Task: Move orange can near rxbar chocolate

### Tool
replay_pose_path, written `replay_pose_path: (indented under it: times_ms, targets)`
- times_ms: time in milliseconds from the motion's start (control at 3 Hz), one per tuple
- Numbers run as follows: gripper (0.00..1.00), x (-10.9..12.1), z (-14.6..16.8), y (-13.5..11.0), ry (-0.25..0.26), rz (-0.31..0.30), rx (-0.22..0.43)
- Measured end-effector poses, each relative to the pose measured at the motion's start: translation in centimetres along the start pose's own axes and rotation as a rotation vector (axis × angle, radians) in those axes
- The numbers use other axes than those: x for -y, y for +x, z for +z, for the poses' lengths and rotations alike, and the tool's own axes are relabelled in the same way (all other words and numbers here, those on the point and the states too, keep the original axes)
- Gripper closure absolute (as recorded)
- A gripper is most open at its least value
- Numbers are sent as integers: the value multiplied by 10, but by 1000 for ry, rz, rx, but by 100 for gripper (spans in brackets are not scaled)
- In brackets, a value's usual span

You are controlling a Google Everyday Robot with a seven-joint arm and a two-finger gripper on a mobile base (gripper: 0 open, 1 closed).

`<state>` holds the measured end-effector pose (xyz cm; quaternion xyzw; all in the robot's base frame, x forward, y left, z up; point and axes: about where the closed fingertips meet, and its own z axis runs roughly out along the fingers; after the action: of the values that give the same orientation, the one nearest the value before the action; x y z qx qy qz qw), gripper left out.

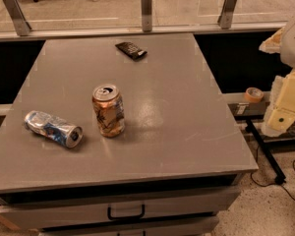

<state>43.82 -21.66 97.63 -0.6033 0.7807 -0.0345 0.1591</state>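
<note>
Off the right side of the table (187, 146), the gripper (284, 104) hangs clear of everything on top.

At the right border of the view, the pale cream gripper sits beyond the grey tabletop (whether it is apart or together I cannot tell). Well away from it, toward the left of the view, the orange can (108, 111) stands upright with its silver top up and nothing touching it. Up and left of the gripper, near the table's far edge, the rxbar chocolate (131, 50) lies flat in its black wrapper, well apart from the can. Farthest from the gripper, past the orange can, a crushed silver-and-blue can (53, 128) lies on its side, near the orange can but not touching it. Just left of the gripper, a tan tape roll (254, 94) rests on a ledge.
</note>
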Motion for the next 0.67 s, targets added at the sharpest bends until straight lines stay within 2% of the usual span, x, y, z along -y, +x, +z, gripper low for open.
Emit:
replay_pose_path:
  times_ms: [333, 667]
  targets:
    - [0, 0, 0, 0, 0, 0, 0]
    - [0, -2, 5, -10, -24, 10, 89]
